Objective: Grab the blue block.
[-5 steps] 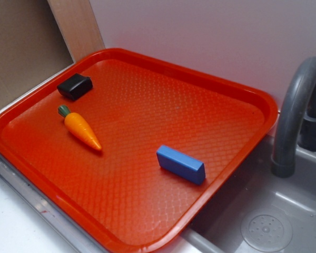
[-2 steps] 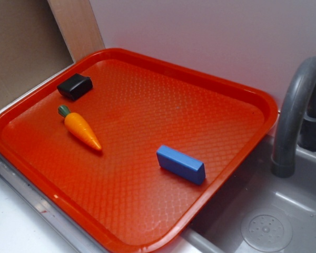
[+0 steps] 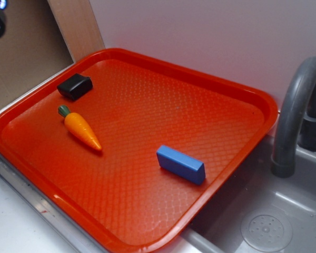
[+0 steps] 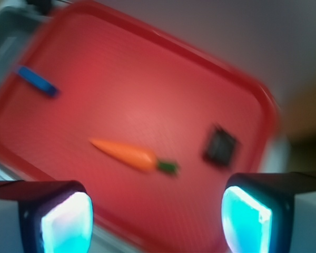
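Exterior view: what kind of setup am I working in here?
Likely a toy kitchen: a grey sink with a drain and curved faucet, and beside it a red tray holding a toy carrot and blue block.

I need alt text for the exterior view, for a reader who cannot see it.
A red tray holds a blue block near its right edge, a toy carrot and a black block at left. A grey sink and faucet stand at right.
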Robot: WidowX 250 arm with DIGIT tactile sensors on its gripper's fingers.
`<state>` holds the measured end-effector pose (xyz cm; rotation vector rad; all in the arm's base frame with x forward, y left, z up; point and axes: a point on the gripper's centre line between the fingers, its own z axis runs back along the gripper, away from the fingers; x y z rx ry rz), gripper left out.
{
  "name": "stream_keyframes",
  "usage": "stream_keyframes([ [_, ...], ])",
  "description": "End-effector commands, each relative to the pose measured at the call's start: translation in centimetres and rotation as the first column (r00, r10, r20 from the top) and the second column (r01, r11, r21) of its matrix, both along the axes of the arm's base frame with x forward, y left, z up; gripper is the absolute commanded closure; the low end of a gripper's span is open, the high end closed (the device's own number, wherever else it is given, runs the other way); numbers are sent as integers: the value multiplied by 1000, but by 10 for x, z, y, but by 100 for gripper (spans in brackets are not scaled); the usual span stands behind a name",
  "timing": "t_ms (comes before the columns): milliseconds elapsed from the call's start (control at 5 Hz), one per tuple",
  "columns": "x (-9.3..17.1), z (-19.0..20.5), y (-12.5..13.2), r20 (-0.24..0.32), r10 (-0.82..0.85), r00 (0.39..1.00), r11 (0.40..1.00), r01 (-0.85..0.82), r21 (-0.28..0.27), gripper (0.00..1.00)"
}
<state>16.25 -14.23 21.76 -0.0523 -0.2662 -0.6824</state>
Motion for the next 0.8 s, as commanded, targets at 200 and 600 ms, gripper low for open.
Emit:
stream_keyframes([
  [200, -7, -33, -142, 9, -512, 859, 859, 512, -21, 0],
  [600, -10, -73, -184, -73, -572, 817, 814, 576, 77, 0],
])
